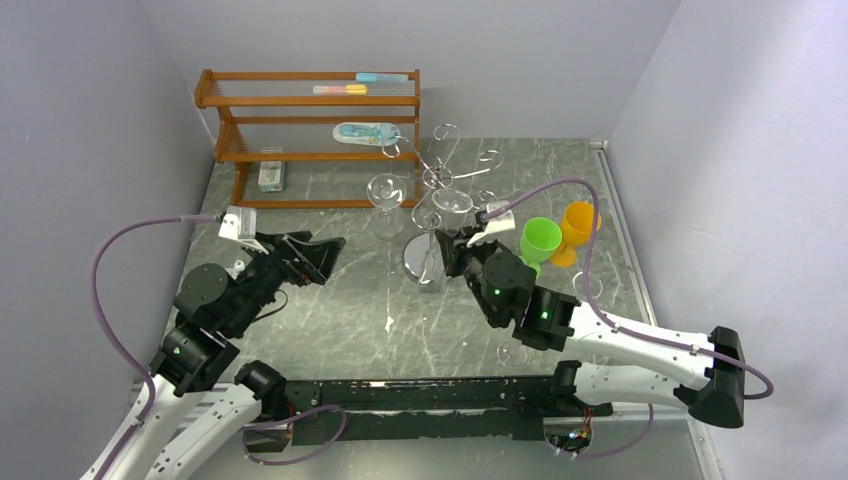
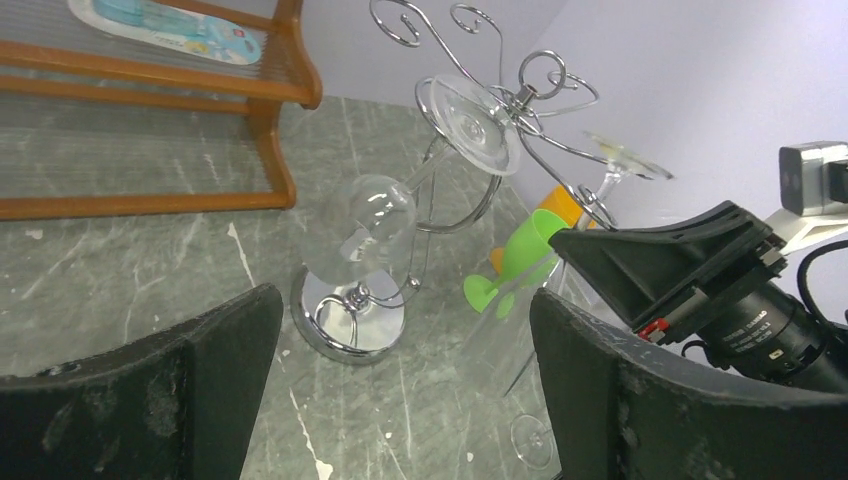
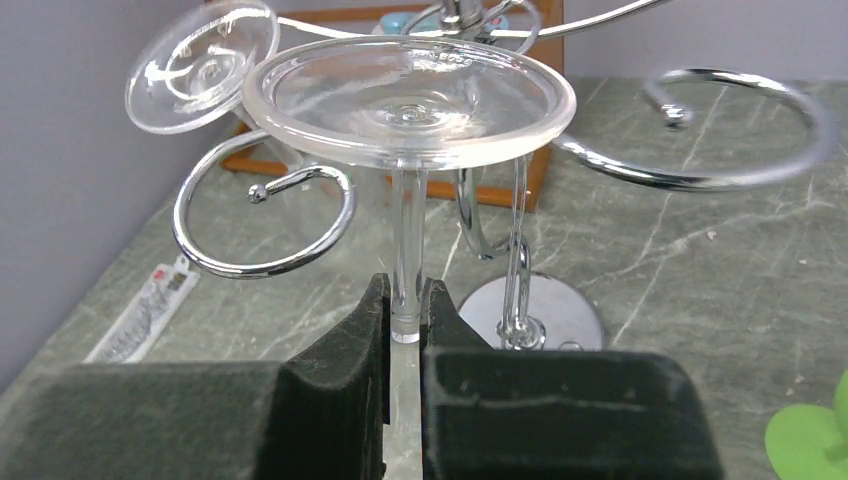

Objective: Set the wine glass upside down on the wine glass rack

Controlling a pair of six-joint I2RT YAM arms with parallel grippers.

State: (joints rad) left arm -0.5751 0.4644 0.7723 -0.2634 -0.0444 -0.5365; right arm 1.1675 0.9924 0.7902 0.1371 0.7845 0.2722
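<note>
The chrome wine glass rack stands mid-table on its round mirror base. One clear wine glass hangs upside down on its left arm. My right gripper is shut on the stem of a second wine glass, held upside down with its foot on top, level with the rack's curled arms. In the top view the right gripper is just right of the pole. My left gripper is open and empty, left of the rack, and sees the hung glass.
An orange-brown wooden shelf with small packets stands at the back left. A green cup and an orange cup stand right of the rack. Grey walls close in on both sides.
</note>
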